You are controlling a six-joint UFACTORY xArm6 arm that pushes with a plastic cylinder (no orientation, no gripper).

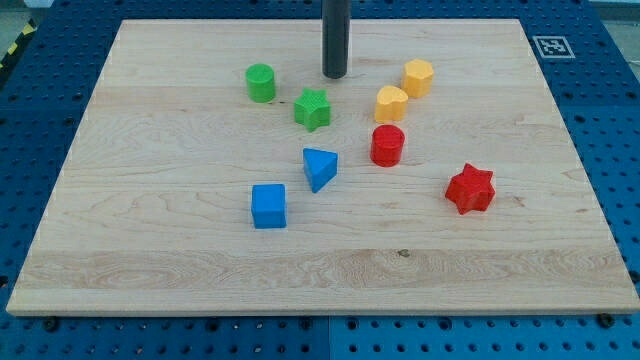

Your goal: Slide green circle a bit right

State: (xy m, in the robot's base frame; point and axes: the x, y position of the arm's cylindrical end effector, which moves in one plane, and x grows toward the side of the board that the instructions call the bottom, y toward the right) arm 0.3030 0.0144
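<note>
The green circle (pixel 261 82) stands upright on the wooden board (pixel 150 250), in the upper left part of the view. My tip (pixel 334 75) comes down from the view's top. It is to the right of the green circle with a clear gap between them, and just above and right of the green star (pixel 313 109). The tip touches no block.
A yellow block (pixel 391 103) and a yellow hexagon (pixel 418 77) lie right of the tip. A red cylinder (pixel 387 145) sits below them, a red star (pixel 470 188) further right. A blue triangle (pixel 319 168) and a blue cube (pixel 268 206) lie lower centre.
</note>
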